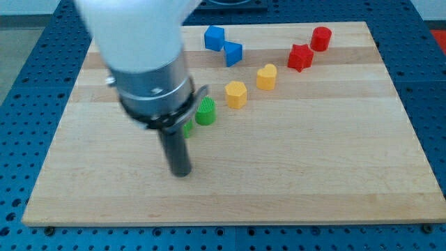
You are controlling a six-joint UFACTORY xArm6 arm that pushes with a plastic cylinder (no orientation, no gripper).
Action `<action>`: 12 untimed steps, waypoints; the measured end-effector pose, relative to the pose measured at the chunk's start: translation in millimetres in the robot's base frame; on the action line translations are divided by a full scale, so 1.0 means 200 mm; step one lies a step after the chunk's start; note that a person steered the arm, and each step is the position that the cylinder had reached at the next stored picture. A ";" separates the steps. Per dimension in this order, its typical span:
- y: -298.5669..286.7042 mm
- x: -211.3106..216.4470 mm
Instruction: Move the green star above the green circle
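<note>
Camera view: tip (181,171) below green star (188,128).

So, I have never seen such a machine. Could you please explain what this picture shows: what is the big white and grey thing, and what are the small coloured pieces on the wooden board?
The big white and grey thing is a robot arm. It has no hand; it ends in a dark rod, and my tip slides on the wooden board to push blocks. There is a single camera view, looking down at the board from one side. Nothing is held.

On the board lie small blocks: two blue blocks at the view's top, a red star and a red cylinder to the right, two yellow blocks in the middle, and a green circle. Another green block, mostly hidden behind the rod, is probably the green star. My tip rests just below these green blocks.
</note>
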State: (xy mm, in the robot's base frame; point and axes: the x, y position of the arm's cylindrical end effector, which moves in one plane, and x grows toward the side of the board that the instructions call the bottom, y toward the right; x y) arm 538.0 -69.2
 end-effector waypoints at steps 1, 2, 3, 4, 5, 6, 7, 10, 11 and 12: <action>0.02 -0.12; -0.06 -0.22; -0.08 -0.37; -0.17 -0.47; -0.22 -0.48; -0.41 -0.38; -0.61 -0.44; -0.19 -0.78; -0.08 -0.91; -0.01 -0.97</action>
State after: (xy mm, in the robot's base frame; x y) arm 344.4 -71.6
